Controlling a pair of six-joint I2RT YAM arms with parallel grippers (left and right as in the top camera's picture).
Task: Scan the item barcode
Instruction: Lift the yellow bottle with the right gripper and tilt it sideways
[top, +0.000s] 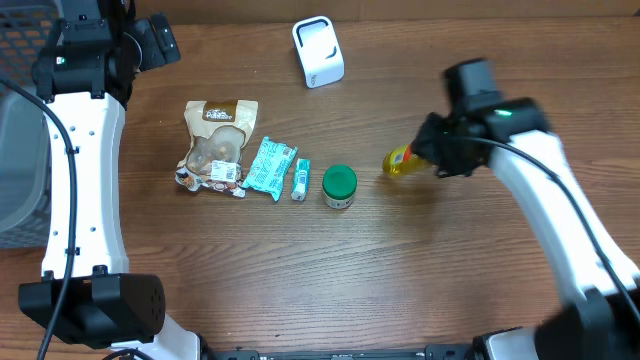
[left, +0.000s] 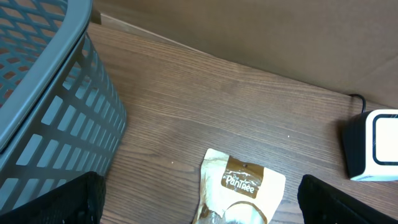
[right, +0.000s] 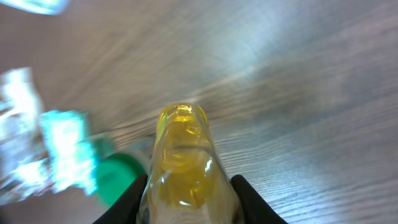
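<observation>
Looking down on a brown wooden counter (top: 300, 280), the right claw (right: 189, 196) is pinching a yellow bottle (top: 398, 161), one finger pressed against each side of its neck. The bottle is at the right of the counter, just right of a green-lidded jar (top: 339, 186) and well below and right of the white scanner (top: 318, 51) at the far edge. It is lifted off the wood.

The bottle looks like clear, smooth plastic holding yellow liquid. It is probably fairly light, somewhat slippery, and likely to give if squeezed hard. A firm but gentle hold across the middle of the body seems best, leaving the label bare for the scanner. No barcode is visible.

The left claw (top: 155, 42) is spread wide and holds nothing, up at the far left beside a grey basket (left: 43, 106).

Counted: one yellow bottle, one scanner, one jar, one snack bag (top: 215, 145), one teal packet (top: 270, 165), one small tube (top: 300, 179), one basket.
</observation>
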